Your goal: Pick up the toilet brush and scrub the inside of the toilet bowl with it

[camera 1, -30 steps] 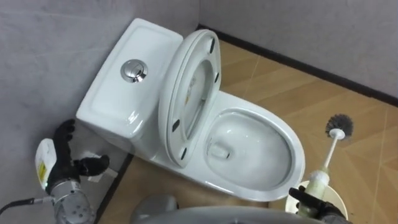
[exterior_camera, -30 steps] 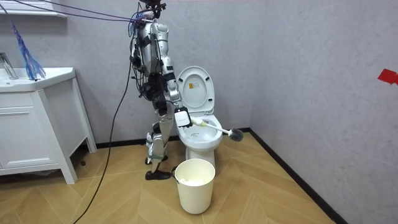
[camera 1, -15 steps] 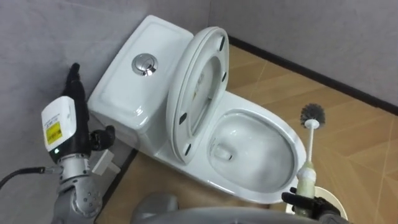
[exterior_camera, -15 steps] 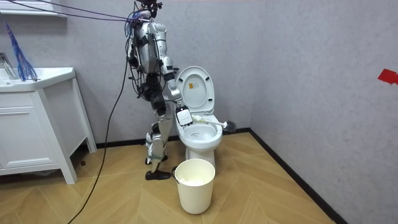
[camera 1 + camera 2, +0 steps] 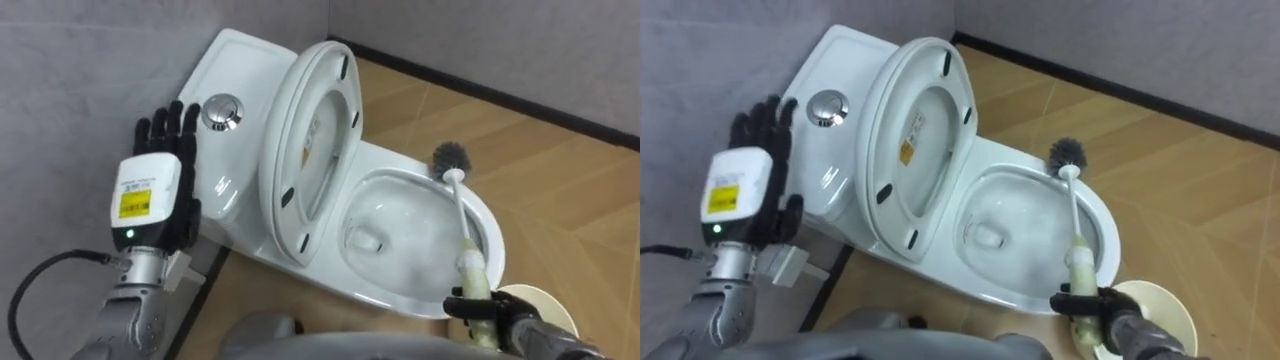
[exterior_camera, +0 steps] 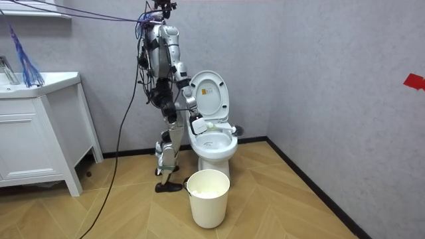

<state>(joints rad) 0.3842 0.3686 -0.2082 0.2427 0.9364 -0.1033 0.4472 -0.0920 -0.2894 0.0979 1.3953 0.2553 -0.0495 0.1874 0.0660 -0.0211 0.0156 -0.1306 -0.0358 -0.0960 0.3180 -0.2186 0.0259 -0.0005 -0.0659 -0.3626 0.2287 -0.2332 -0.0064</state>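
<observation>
The white toilet has its lid and seat (image 5: 310,130) raised against the tank (image 5: 245,60). A toilet brush has a dark bristle head (image 5: 452,156) and a white shaft running into a cream handle (image 5: 470,275). The head hangs at the far right rim of the bowl (image 5: 492,225), and the shaft crosses the bowl's right side. My right hand (image 5: 482,306) is shut on the handle at the bottom right, just past the bowl's near rim. In front of the tank, beside the round flush button (image 5: 222,113), my left hand (image 5: 160,190) is raised, open with straight fingers and holding nothing.
A cream bin (image 6: 208,197) stands on the wood floor just in front of the toilet; its rim (image 5: 540,305) lies next to my right hand. Grey walls close in behind and to the left of the tank. A white cabinet (image 6: 40,133) stands at the room view's left.
The brush head swung left from above the floor to the bowl's rim. My left hand rose in front of the tank and its fingers straightened.
</observation>
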